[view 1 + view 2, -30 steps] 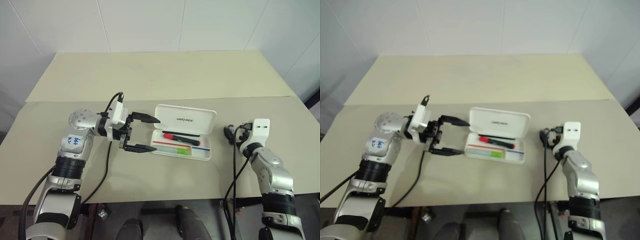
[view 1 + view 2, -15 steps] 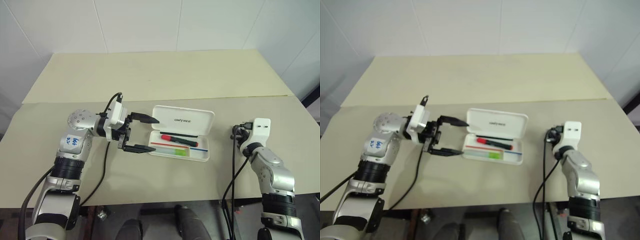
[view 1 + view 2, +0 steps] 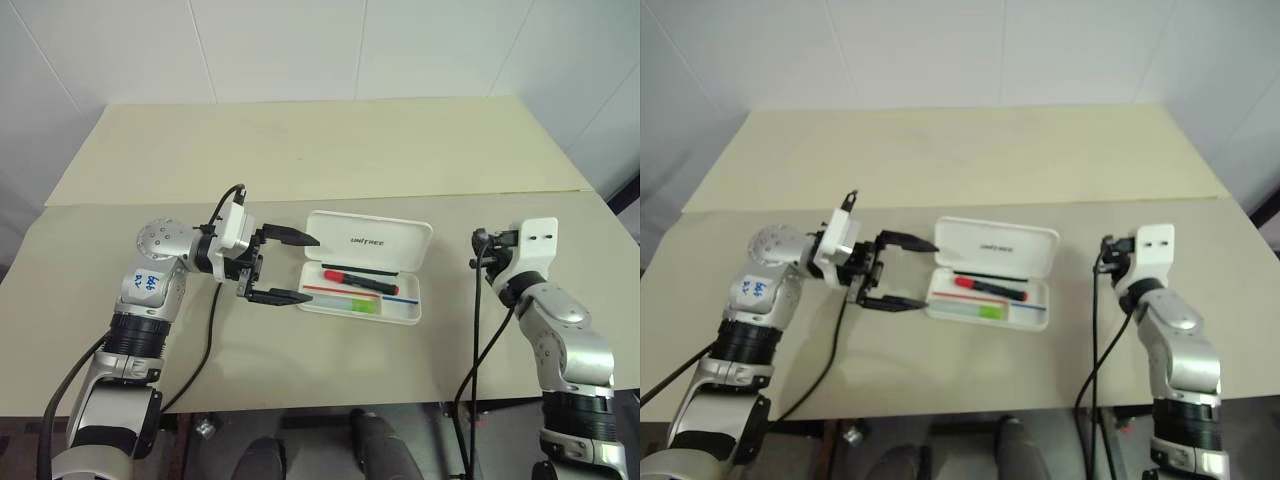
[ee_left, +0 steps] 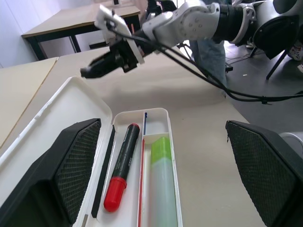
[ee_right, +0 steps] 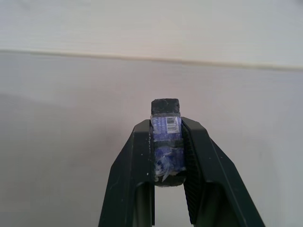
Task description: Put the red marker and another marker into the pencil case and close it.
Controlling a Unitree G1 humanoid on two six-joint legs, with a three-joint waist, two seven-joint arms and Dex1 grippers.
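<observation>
Beside the case's left end, left claw (image 3: 283,266) gaped wide, empty. Pencil case (image 3: 372,239) lay open on worktop (image 3: 330,160), red marker (image 3: 358,277) and green marker (image 3: 352,301) inside. Hard light plastic lid, likely slippery: push near its free edge. Right claw (image 4: 90,71) was clamped on a small dark block (image 5: 165,106).

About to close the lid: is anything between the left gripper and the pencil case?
Nothing visible. The open left gripper sits right at the pencil case's left end, and the red marker and green marker lie flat inside the tray.
</observation>
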